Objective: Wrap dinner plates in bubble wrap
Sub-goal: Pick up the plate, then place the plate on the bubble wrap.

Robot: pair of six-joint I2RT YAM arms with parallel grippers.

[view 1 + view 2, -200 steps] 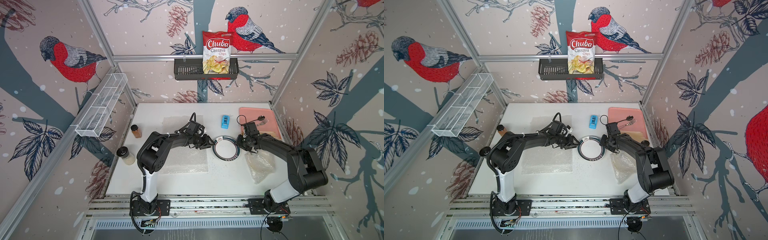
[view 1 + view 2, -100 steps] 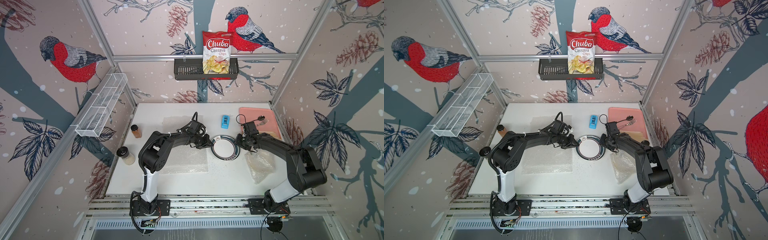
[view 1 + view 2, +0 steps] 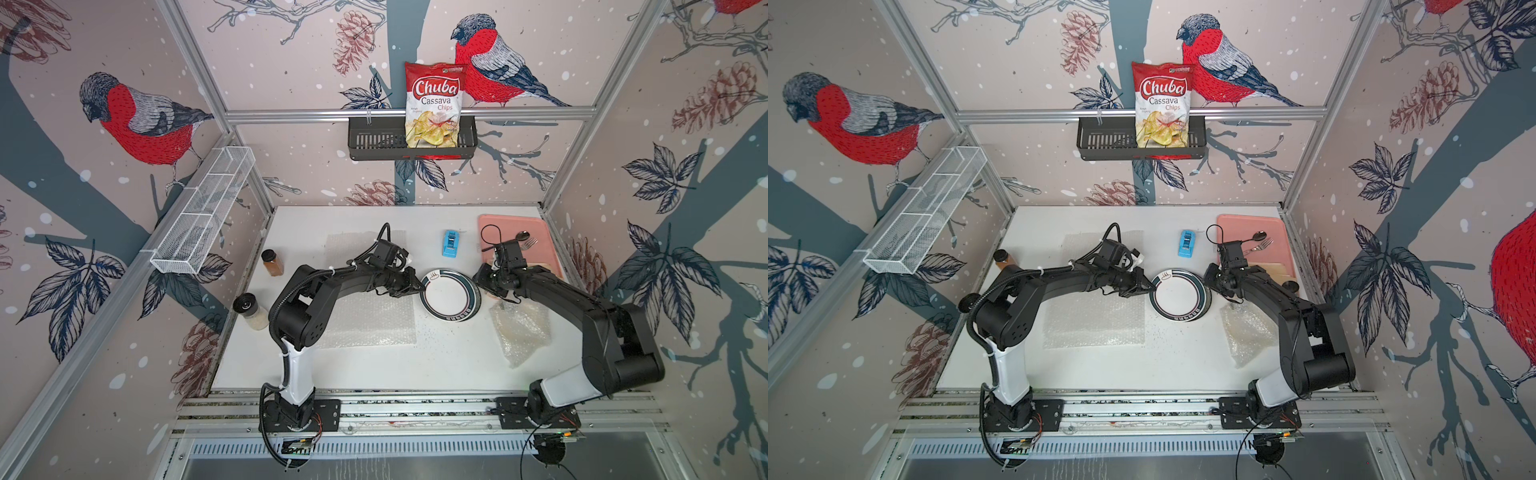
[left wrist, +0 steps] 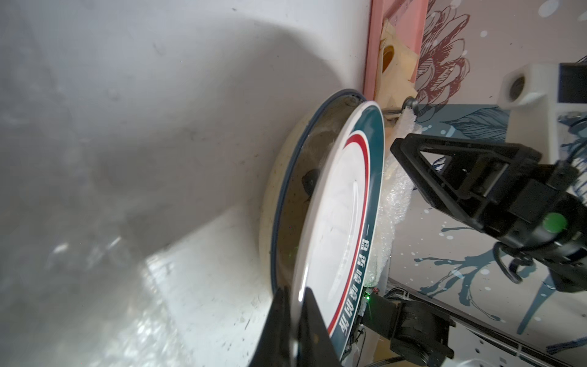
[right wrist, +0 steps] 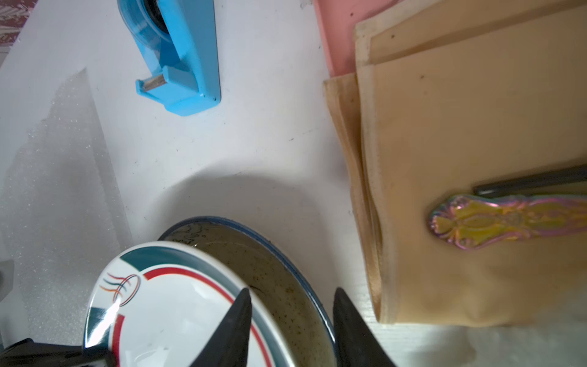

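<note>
Tabletop [image 3: 449, 357] white amid bird-print walls [image 3: 291, 62]

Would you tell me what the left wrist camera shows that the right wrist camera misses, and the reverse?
Left wrist only: the right arm's body and the lettering on the rim of the white plate. Right wrist only: the blue tape dispenser, an ornate cutlery handle, and how the right gripper's open jaws straddle the plate rims. Both: the white plate, pinched at its rim by the left gripper and tilted off the brown plate beneath, plus the pink tray and tan napkin.
</note>
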